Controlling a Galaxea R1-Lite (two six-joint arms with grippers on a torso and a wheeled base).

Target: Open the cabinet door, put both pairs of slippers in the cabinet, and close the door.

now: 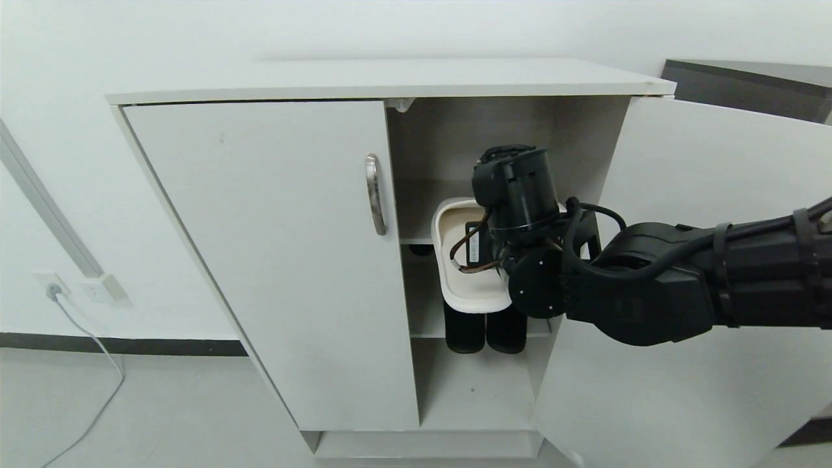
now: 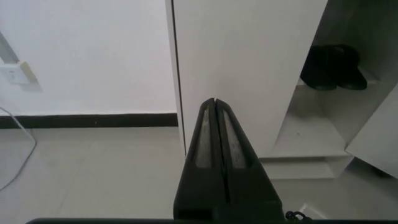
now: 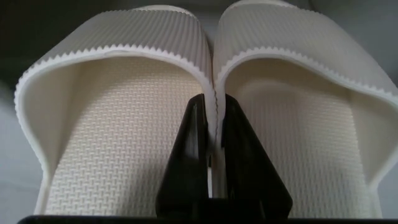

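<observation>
The white cabinet (image 1: 390, 78) has its right door (image 1: 682, 169) swung open and its left door (image 1: 273, 260) closed. My right gripper (image 3: 215, 109) is shut on the adjoining inner edges of the white slippers (image 3: 124, 155), held side by side. In the head view my right arm reaches into the opening and holds the white slippers (image 1: 465, 260) tilted at the height of the upper shelf. A pair of black slippers (image 1: 484, 331) rests on the lower shelf, just beneath them. My left gripper (image 2: 215, 102) is shut and holds nothing, low over the floor facing the cabinet; black slippers (image 2: 333, 65) lie beyond it.
The left door carries a metal handle (image 1: 375, 195) at its inner edge. A wall socket with a trailing cable (image 1: 52, 286) and a slanted cable duct (image 1: 39, 195) are on the wall to the left. Bare floor lies before the cabinet. A dark surface (image 1: 747, 84) stands behind the open door.
</observation>
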